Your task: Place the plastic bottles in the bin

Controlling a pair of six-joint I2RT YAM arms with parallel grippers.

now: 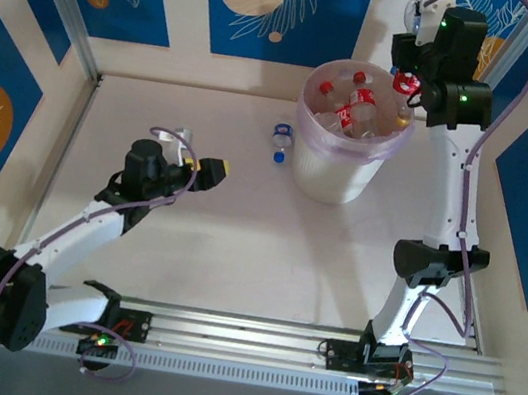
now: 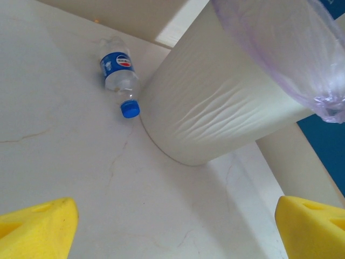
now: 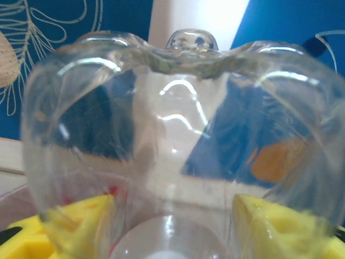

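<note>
Up close, the clear bottle (image 3: 172, 135) blurs out, its sides cut off by the edges; the bin (image 2: 215, 108) loses its top past the frame.

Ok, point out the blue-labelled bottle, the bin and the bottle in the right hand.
blue-labelled bottle (image 2: 117, 62): left wrist view, on its blue label.
bin (image 2: 215, 108): left wrist view, on its white outer wall.
held bottle (image 3: 178, 135): right wrist view, on its clear wall.

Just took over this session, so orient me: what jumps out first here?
The white bin at the far side already holds several red-labelled bottles. The right gripper holds a clear bottle in its jaws over the rim. One blue-labelled bottle lies on the table beside the bin.
</note>
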